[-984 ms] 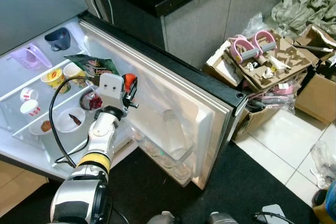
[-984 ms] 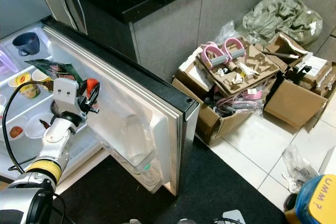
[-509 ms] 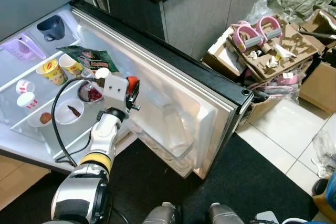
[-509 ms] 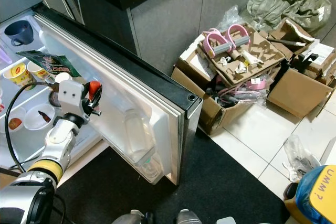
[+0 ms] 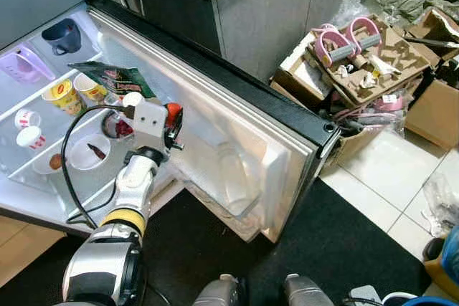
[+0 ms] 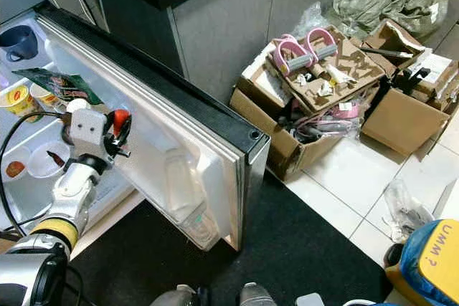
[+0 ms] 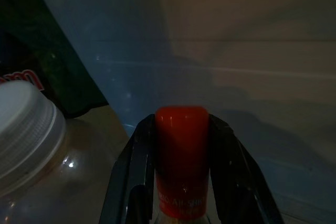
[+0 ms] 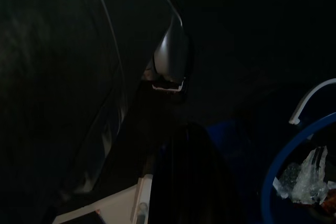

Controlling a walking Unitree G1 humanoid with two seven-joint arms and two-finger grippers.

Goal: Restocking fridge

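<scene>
Since the fridge door (image 5: 244, 141) hangs wide open and the shelves already hold plenty, the restock looks partway done. The left gripper (image 7: 181, 182) has its two fingers closed snug around a red-capped bottle (image 7: 181, 166), held up just beside the door's inner face, so that one's not shelved yet. Behind the door, inside the fridge, sit two yellow noodle cups (image 5: 75, 93), a green snack bag (image 5: 115, 77), a white bowl (image 5: 90, 152) with something dark in it, and a navy mug (image 5: 61, 36). A white-lidded jar (image 7: 31, 150) stands right by the bottle. The right gripper's wrist view is too dark, can't tell its jaws.
</scene>
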